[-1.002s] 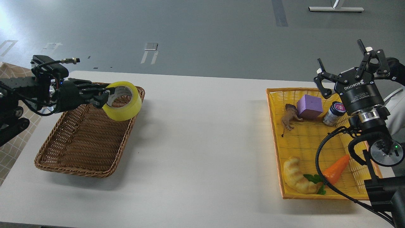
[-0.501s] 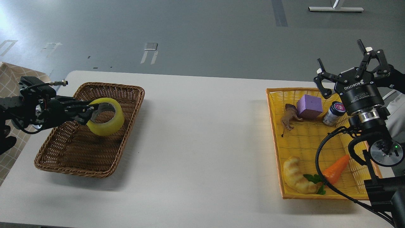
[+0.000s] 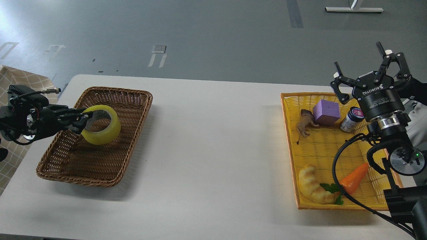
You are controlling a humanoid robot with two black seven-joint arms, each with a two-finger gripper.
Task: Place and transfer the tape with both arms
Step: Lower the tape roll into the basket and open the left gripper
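Left gripper [image 3: 87, 120]: my fingers are clamped on the near wall of the tape [image 3: 101, 124], one hooked through its core, holding it tilted.
Tape: over the middle of the brown basket [image 3: 133, 133] on the left of the table [image 3: 213, 140]; I cannot tell whether its lower edge touches the weave or hangs just above it.
Right gripper [image 3: 368, 75]: fingers spread wide and pointing up, holding nothing, above the far corner of the yellow tray [image 3: 288, 140].
Yellow tray: holds a purple block [image 3: 326, 112], a toy animal [image 3: 305, 124], a small jar [image 3: 351, 120], a carrot [image 3: 355, 176] and a bread toy [image 3: 313, 185].
Risk, release: the roll is on a slant, so if I let go from here it may land on its edge and roll toward the basket wall.
Risk, snag: the finger inside the core could drag the roll back out when I pull away.
Risk, basket: the light basket may slide if I press down or tug sideways.
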